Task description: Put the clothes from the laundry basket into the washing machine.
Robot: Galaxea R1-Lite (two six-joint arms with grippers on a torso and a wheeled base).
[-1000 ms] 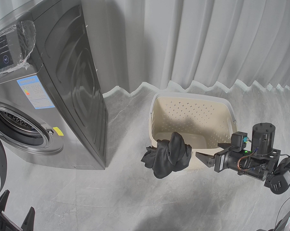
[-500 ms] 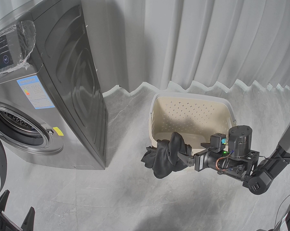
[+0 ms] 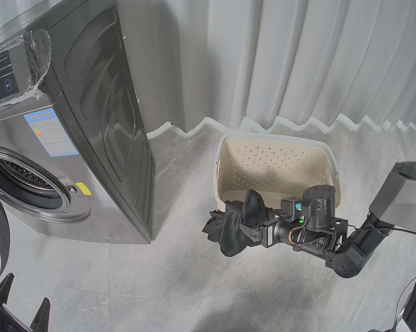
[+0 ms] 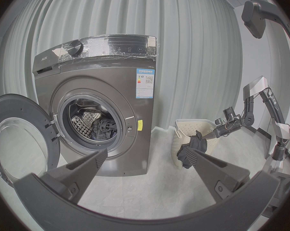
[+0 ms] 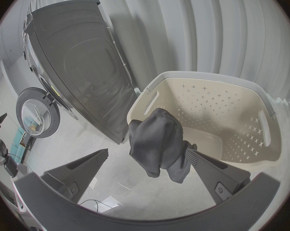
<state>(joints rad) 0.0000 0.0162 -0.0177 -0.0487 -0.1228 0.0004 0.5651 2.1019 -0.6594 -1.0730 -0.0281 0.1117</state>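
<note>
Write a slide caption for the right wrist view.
Open right tool straddling a dark garment draped over the rim of the cream laundry basket, grey washing machine with door open beyond.

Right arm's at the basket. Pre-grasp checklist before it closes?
1. State of right pincer: ok, spread wide.
2. Access to dark garment: ok, draped over the laundry basket near rim, hanging partly outside.
3. Cloth deep enough inside that pincer: cannot tell, depth unclear.
4. Open washing machine door: ok, swung wide.
5. Room in drum: ok, some dark clothes inside, space left.
6. Idle left pincer: ok, open, empty, low by the door.
</note>
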